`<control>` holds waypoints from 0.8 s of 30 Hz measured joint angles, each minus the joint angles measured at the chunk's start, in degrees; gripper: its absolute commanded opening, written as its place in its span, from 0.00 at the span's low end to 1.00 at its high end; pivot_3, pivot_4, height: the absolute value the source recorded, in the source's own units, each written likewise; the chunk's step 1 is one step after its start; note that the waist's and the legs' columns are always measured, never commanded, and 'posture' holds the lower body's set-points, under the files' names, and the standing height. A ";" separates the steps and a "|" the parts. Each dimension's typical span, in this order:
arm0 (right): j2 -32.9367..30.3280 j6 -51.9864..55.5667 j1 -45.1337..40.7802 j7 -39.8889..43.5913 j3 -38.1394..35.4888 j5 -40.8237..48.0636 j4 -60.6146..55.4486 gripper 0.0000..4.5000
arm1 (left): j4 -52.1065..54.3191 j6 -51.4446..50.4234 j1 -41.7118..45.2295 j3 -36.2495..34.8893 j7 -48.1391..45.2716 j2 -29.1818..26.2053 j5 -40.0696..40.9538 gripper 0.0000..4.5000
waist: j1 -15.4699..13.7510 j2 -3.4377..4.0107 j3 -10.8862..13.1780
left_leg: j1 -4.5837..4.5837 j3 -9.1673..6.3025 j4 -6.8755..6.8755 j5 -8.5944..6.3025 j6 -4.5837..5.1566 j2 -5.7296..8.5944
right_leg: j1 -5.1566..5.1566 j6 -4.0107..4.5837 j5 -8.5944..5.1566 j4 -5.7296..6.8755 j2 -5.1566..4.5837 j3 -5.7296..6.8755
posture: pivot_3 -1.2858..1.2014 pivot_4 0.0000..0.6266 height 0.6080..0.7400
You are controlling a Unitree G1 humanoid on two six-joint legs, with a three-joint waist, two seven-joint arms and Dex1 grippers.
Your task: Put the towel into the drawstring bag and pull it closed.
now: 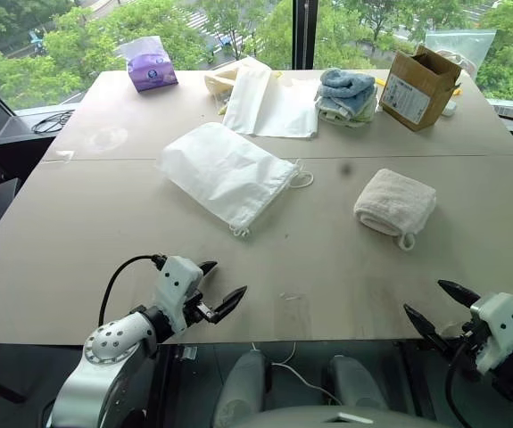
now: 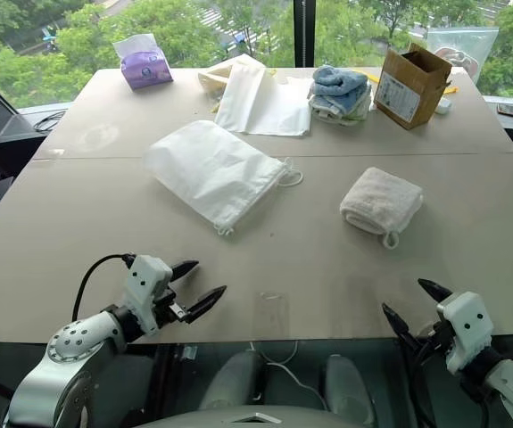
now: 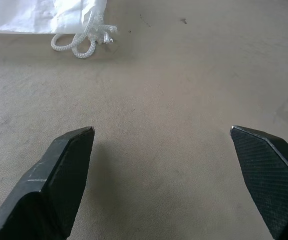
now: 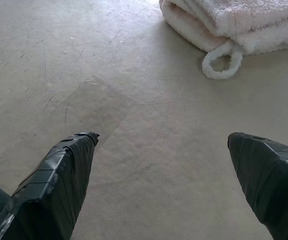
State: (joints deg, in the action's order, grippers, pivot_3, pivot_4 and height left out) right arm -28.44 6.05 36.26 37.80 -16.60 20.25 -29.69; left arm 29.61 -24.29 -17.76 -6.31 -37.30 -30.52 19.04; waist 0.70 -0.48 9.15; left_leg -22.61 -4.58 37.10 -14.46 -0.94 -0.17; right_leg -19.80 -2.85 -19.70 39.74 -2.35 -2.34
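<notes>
A beige table (image 1: 104, 259) by a window carries the scene. The drawstring bag (image 1: 225, 172) lies flat and empty-looking at the middle of the table, slanted, its mouth toward the near right, with white cords (image 1: 299, 177) curling out at that end and a knotted loop (image 3: 83, 37) resting on the tabletop. The towel (image 1: 396, 202), cream-white and folded into a thick pad, sits to the right of the bag and well apart from it, its small loop (image 1: 407, 241) pointing toward the near edge.

Both arms hang at the near edge, holding nothing. The left gripper (image 1: 220, 287) hovers over bare tabletop at near left, jaws spread wide, the bag's cords farther off ahead of it. The right gripper (image 1: 434, 308) sits at near right, jaws likewise wide apart, with the towel ahead of it across open tabletop; a faint clear patch of tape (image 4: 91, 107) marks the surface there.

Nothing lies between either gripper and the task's things. Along the far side stand a purple tissue pack (image 1: 152, 70), smooth white and cream bags (image 1: 269, 102), a pile of blue and pale towels (image 1: 346, 94), and an open cardboard box (image 1: 418, 85) with a clear plastic bag (image 1: 459, 45) behind it.
</notes>
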 measured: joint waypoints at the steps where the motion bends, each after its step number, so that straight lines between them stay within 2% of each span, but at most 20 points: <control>1: 0.00 0.00 0.00 0.00 0.00 0.00 0.00 1.00 | 0.00 0.00 0.00 0.00 0.00 0.00 0.00 0.99 | 0.00 0.00 0.00 | 0.00 0.00 0.00 0.00 0.00 0.00 | 0.00 0.00 0.00 0.00 0.00 0.00 | 0.52 0.24 1.00; 24: 1.91 -4.79 -1.44 1.51 0.19 0.21 1.54 1.00 | -1.68 2.47 0.83 -0.41 -1.62 -0.33 1.27 0.99 | 0.01 0.00 0.01 | 0.00 0.00 0.00 0.00 0.00 0.00 | 0.00 0.00 0.00 0.00 0.01 0.01 | 0.52 0.24 1.00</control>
State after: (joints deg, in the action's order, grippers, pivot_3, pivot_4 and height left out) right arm -26.53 1.25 34.82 39.32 -16.41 20.47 -28.15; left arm 27.93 -21.83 -16.93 -6.72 -38.91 -30.85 20.32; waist 0.71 -0.48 9.16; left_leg -22.61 -4.58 37.10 -14.46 -0.94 -0.17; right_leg -19.80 -2.85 -19.70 39.74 -2.34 -2.34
